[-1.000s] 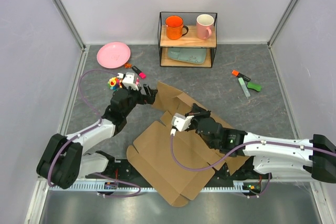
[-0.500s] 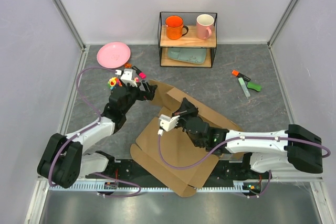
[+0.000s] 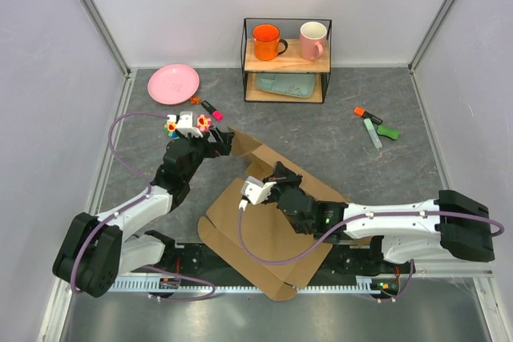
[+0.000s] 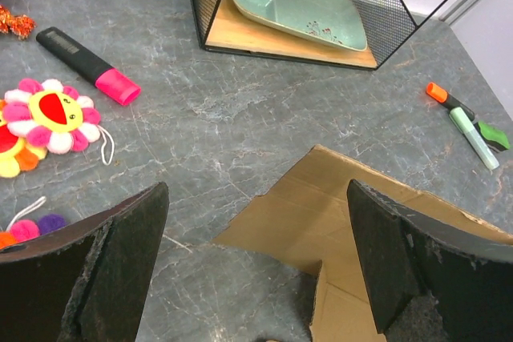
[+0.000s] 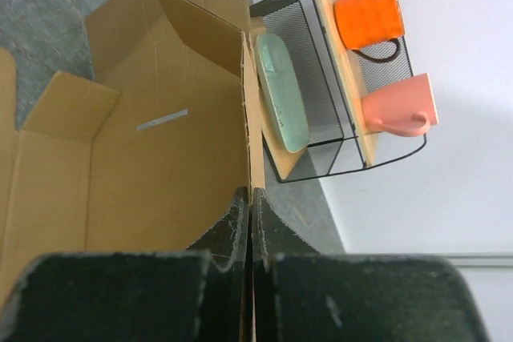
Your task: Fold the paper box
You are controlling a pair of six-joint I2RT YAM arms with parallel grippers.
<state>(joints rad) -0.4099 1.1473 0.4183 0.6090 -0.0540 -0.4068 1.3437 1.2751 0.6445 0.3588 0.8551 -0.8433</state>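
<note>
The paper box [image 3: 268, 238] is a flat brown cardboard sheet with flaps, lying in the middle of the table, its far part raised. My right gripper [image 3: 280, 174] is shut on the edge of a raised panel; in the right wrist view the fingers [image 5: 249, 198] pinch the thin edge of the cardboard [image 5: 144, 150], which stands upright. My left gripper [image 3: 222, 140] is open and empty at the sheet's far left corner. In the left wrist view its fingers [image 4: 256, 198] straddle a corner flap of the box [image 4: 353, 222] raised above the table in front of them, apart from it.
A black wire shelf [image 3: 286, 60] at the back holds an orange mug [image 3: 266, 41], a pink mug [image 3: 313, 39] and a green tray [image 3: 284, 84]. A pink plate [image 3: 173, 83], a pink highlighter [image 4: 88, 55] and a flower toy [image 4: 54, 115] lie at left. Markers [image 3: 375, 127] lie at right.
My right gripper moved left and back with the cardboard panel. My left gripper moved slightly left and stayed open.
</note>
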